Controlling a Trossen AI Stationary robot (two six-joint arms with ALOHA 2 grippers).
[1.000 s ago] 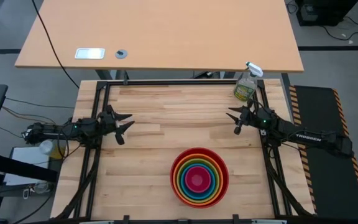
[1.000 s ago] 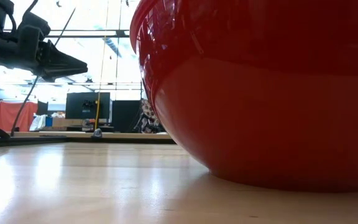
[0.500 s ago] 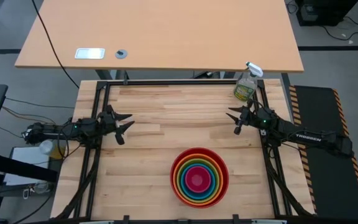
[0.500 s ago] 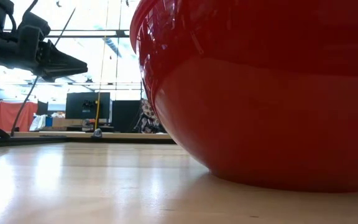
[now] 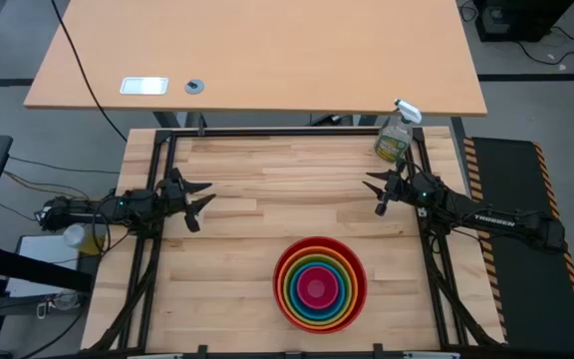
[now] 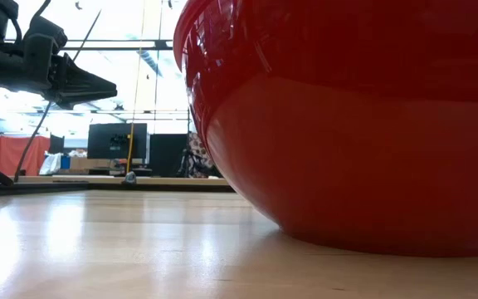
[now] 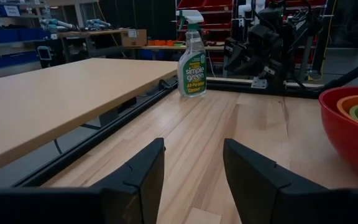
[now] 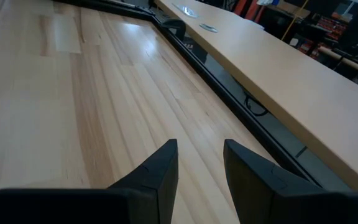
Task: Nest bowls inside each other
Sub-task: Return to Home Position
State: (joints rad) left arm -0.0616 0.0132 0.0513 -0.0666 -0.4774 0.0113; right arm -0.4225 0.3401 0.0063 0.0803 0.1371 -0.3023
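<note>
The bowls sit nested in one stack (image 5: 319, 283) near the table's front edge, right of centre: the red bowl (image 5: 285, 261) outermost, then orange, yellow, green, blue, and the small pink bowl (image 5: 318, 289) in the middle. The red bowl's base rests on the wood and fills the low view (image 6: 347, 124); its rim shows in the left wrist view (image 7: 353, 121). My left gripper (image 5: 201, 197) hovers open at the table's left side, empty. My right gripper (image 5: 375, 191) hovers open at the right side, empty.
A clear spray bottle (image 5: 395, 133) with greenish liquid stands at the table's far right corner, close behind my right gripper. A black frame (image 5: 267, 133) runs round the tabletop. A second, lighter table (image 5: 257, 50) lies beyond the far edge. Bare wood spans the middle.
</note>
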